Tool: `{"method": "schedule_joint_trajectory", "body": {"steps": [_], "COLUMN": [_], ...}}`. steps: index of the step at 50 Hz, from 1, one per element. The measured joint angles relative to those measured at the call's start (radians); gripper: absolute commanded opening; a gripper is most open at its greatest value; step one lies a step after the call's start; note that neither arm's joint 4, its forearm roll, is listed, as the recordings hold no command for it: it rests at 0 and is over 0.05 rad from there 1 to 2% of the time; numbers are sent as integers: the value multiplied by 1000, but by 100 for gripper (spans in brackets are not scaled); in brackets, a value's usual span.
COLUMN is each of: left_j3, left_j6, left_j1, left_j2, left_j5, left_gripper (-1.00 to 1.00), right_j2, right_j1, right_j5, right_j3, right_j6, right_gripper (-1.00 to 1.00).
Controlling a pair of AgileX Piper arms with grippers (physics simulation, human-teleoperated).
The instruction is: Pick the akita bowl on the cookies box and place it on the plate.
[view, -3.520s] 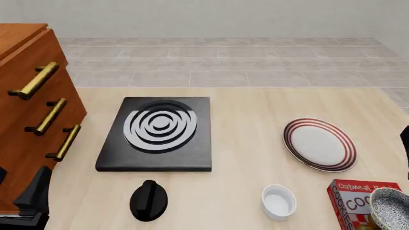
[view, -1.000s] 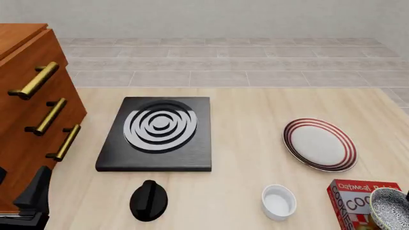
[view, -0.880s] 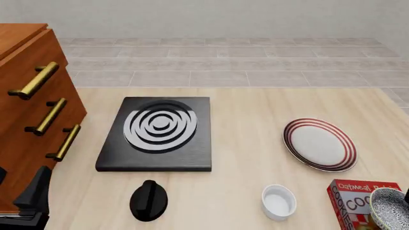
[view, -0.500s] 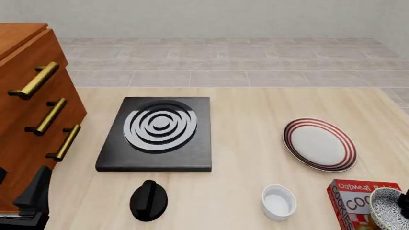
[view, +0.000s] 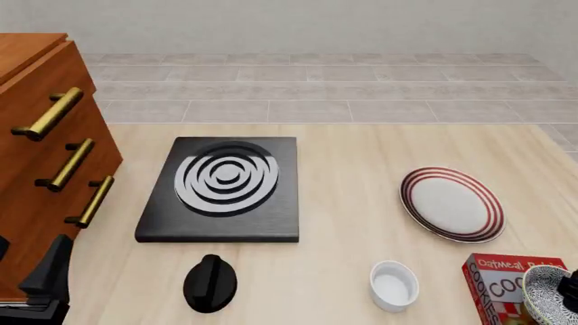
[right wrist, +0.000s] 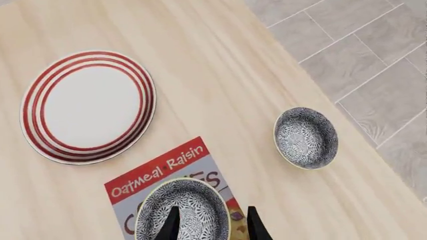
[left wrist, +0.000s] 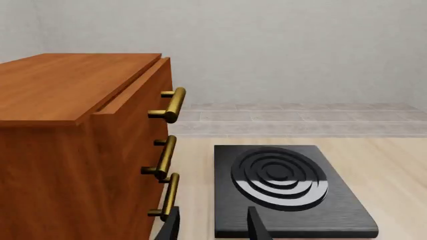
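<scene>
The wooden table [view: 361,156] is carrying everything, with a brown drawer cabinet [view: 40,156] standing at its left end. Beside the cabinet a black stove [view: 221,189] is lying flat, and a black knob [view: 210,283] is sitting just in front of the stove. Right of the stove, well apart, the plate [view: 451,204] is lying bare — nothing is resting in it. The cookies box [right wrist: 175,200] is lying near the plate on the arms' side, cut off by the frame edge in both views that show it. The akita bowl [right wrist: 183,211] is sitting on top of the box, empty, its near part cropped. A second speckled bowl [right wrist: 306,138] is standing alone on the table, apart from the box, also empty. A white ramekin [view: 394,285] is standing empty between the knob and the box.

The right gripper [right wrist: 209,225] is hanging over the akita bowl's rim, fingers parted narrowly, one fingertip inside the bowl and one outside — contact is hard to make out. The left gripper [left wrist: 212,225] is hovering by the cabinet, fingers apart, gripping nothing.
</scene>
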Motion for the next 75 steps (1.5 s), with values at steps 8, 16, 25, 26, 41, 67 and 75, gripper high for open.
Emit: {"method": "schedule_joint_trajectory", "body": {"steps": [8, 16, 25, 26, 41, 67, 75], "left_j3": [0, 0, 0, 0, 0, 0, 0], "left_j6": [0, 0, 0, 0, 0, 0, 0], "left_j1": [0, 0, 0, 0, 0, 0, 0], "left_j2": [0, 0, 0, 0, 0, 0, 0], "left_j5": [0, 0, 0, 0, 0, 0, 0], "left_gripper": [100, 100, 100, 100, 100, 100, 100], "right_j2": [18, 35, 54, 57, 99, 167, 182], "right_j1": [-7, -14, -21, -22, -30, -30, -32], "right_j5": [-25, -49, -74, -77, -127, -210, -227], "right_j3": [13, 27, 40, 41, 62, 109, 121], "right_j6": [-1, -2, -3, -4, -5, -7, -9], "right_gripper": [100, 100, 100, 100, 100, 100, 100]}}
